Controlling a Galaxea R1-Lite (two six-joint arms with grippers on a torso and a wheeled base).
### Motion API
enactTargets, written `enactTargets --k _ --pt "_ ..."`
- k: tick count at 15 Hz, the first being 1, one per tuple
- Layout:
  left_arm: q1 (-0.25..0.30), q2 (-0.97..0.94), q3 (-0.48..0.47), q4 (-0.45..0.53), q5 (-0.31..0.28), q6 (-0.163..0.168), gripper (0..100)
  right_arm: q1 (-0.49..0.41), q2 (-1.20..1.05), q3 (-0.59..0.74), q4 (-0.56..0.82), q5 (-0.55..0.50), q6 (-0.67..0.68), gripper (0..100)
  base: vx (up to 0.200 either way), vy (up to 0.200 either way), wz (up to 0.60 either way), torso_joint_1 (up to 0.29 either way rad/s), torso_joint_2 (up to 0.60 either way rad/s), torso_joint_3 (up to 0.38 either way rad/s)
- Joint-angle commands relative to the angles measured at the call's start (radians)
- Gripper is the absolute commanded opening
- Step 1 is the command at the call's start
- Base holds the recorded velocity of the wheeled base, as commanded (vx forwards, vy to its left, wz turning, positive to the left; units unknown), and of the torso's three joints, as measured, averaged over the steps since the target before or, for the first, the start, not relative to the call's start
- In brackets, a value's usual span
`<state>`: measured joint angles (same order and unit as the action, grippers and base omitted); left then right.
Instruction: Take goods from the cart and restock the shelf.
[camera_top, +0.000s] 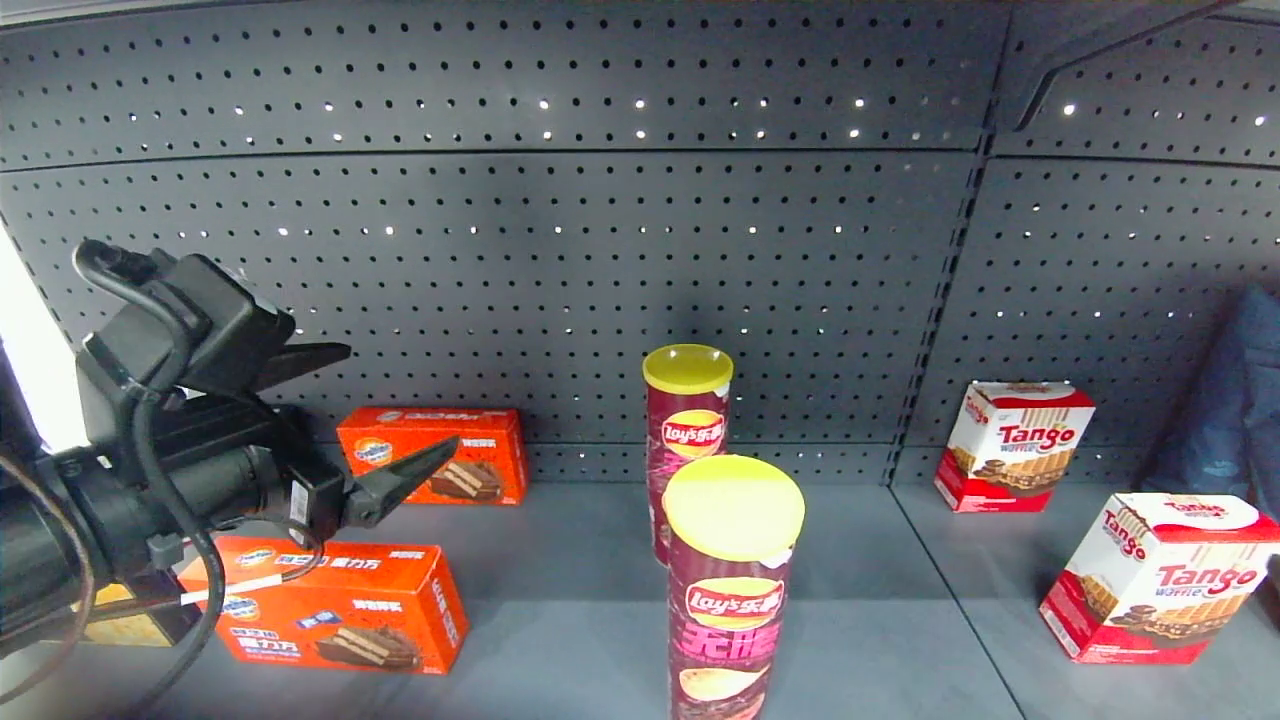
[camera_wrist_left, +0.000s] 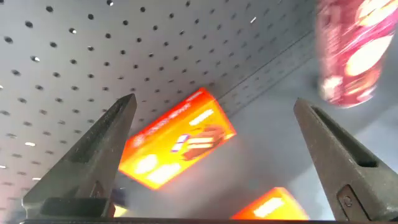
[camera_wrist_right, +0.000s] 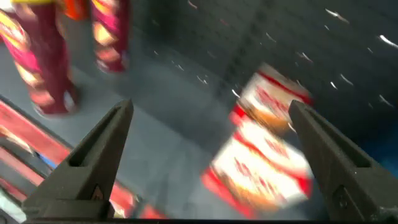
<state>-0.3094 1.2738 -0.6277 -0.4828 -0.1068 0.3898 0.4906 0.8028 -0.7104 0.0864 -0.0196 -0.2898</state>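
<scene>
My left gripper hovers open and empty over the left of the grey shelf, above two orange cake boxes, one at the back and one in front. Its wrist view has the open gripper over the back orange box, the front orange box and a chip can. Two maroon chip cans with yellow lids stand mid-shelf, one behind the other. My right gripper is open and empty facing two wafer boxes, with the chip cans off to one side.
Two red-and-white wafer boxes sit on the right shelf section, past an upright divider post. A dark pegboard wall backs the shelf. A blue object leans at the far right. Bare shelf lies between the cans and the boxes.
</scene>
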Motion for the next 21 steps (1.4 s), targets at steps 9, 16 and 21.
enactTargets --k 9,16,21 --pt "-0.001 -0.022 0.009 0.003 -0.010 -0.019 100 0.419 0.385 0.190 -0.441 -0.299 0.176 100 0.000 0.000 0.00 0.000 0.00 0.000" --pt "-0.002 -0.007 0.003 0.006 -0.010 -0.019 100 0.413 0.398 0.318 -0.494 -0.197 0.185 100 0.000 0.000 0.00 0.000 0.00 0.000" --pt "-0.005 -0.005 0.006 0.006 -0.010 -0.019 100 0.388 0.441 0.356 -0.530 -0.174 0.176 100 0.000 0.000 0.00 0.000 0.00 0.000"
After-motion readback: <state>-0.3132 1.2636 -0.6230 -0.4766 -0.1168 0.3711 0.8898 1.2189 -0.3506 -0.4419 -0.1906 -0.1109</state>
